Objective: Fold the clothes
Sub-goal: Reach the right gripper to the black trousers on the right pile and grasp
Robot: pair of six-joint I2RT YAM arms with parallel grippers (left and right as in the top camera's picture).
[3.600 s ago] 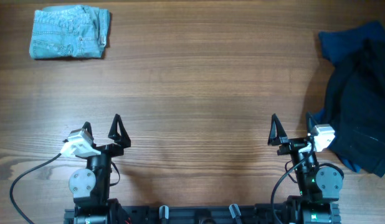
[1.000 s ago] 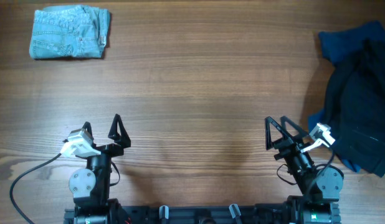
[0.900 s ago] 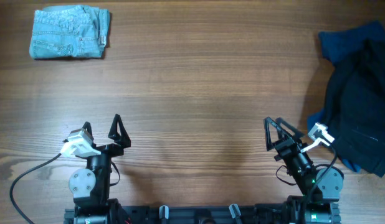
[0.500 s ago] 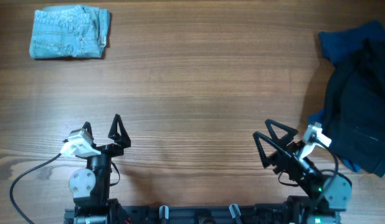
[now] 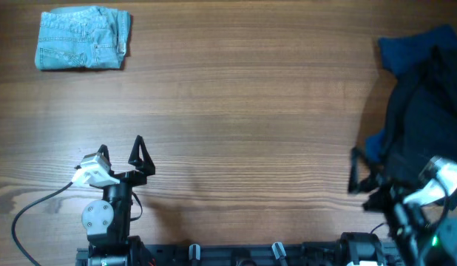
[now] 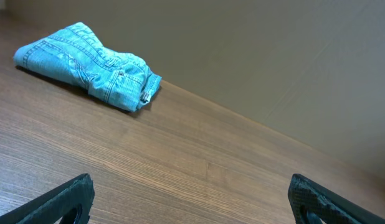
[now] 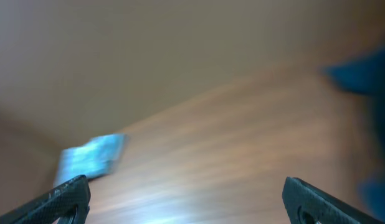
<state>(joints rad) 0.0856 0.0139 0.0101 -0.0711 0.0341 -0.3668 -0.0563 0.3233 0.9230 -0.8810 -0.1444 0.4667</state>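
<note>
Proximity settles the coming move: the dark clothes (image 5: 428,111) are heaped at the right edge of the table (image 5: 236,96), long axis running away from the robot. The heap is found just beside the right gripper (image 7: 189,196), on its outer side (that wrist view is blurred, yet both tips are seen wide apart, nothing between). The left gripper (image 5: 120,146), likewise spread and empty, is set well apart from the heap. Only the pale-blue denim shorts (image 5: 84,38), seemingly already folded, are placed in its far corner.
</note>
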